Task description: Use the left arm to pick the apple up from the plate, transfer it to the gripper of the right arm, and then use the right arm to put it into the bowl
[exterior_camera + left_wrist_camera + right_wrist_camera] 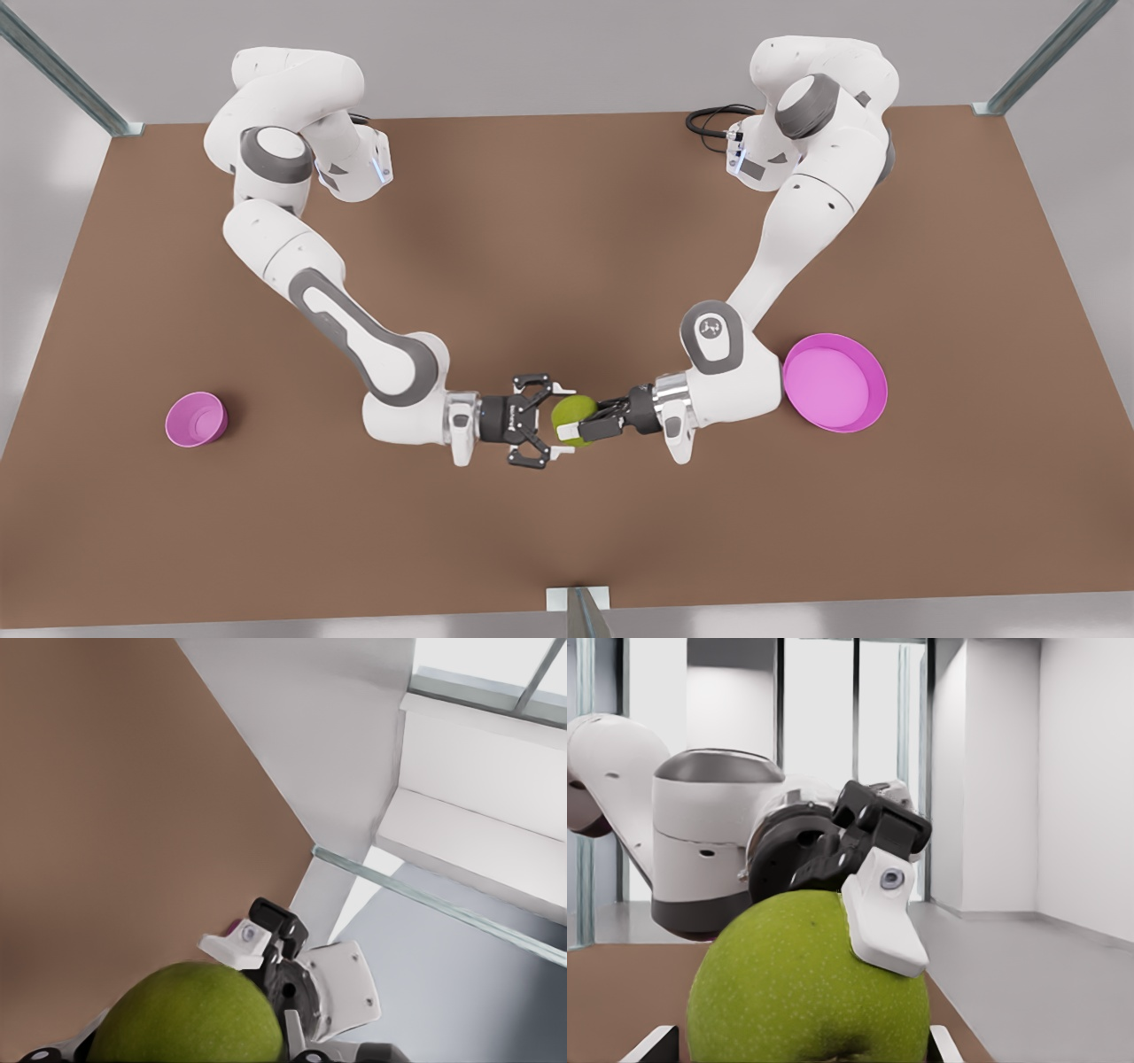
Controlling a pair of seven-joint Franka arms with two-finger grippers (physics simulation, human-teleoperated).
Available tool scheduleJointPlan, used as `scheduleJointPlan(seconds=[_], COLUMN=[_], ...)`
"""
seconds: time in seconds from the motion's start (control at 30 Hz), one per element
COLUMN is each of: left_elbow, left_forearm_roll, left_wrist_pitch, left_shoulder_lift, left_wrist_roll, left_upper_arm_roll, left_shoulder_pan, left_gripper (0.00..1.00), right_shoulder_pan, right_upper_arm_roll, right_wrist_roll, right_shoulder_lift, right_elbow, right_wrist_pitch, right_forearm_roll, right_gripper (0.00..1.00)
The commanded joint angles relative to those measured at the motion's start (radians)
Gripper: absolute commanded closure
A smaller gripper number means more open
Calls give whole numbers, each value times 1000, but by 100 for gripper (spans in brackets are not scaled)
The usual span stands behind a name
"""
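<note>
Green apple sat closest to the right wrist camera, off the table between the two arms, near the middle of the table. The left gripper, reaching in from the front view's right, was closed on it, one white finger pressed against the fruit's side. The right gripper faced it with its jaws spread wide to either side of the apple, not visibly touching it. The pick from the plate looked done and the handover about half made. Left to do, by my judgement: close the right jaws, release the left, and carry the apple to the bowl at the far left.
</note>
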Motion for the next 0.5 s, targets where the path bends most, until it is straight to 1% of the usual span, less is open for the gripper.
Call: scheduleJointPlan(seconds=[0.0,0.47], left_elbow=[1,1], left_forearm_roll=[-6,-6], left_wrist_pitch=[3,6], left_shoulder_lift=[-2,0], left_wrist_roll=[21,21], left_upper_arm_roll=[-1,-1], left_shoulder_pan=[0,-2], left_gripper=[17,17], right_shoulder_pan=[7,19], right_upper_arm_roll=[1,3], right_wrist_roll=[2,12], right_shoulder_lift=[0,2], right_elbow=[6,14], right_wrist_pitch=[2,12], right_forearm_roll=[3,3], right_gripper=[0,0])
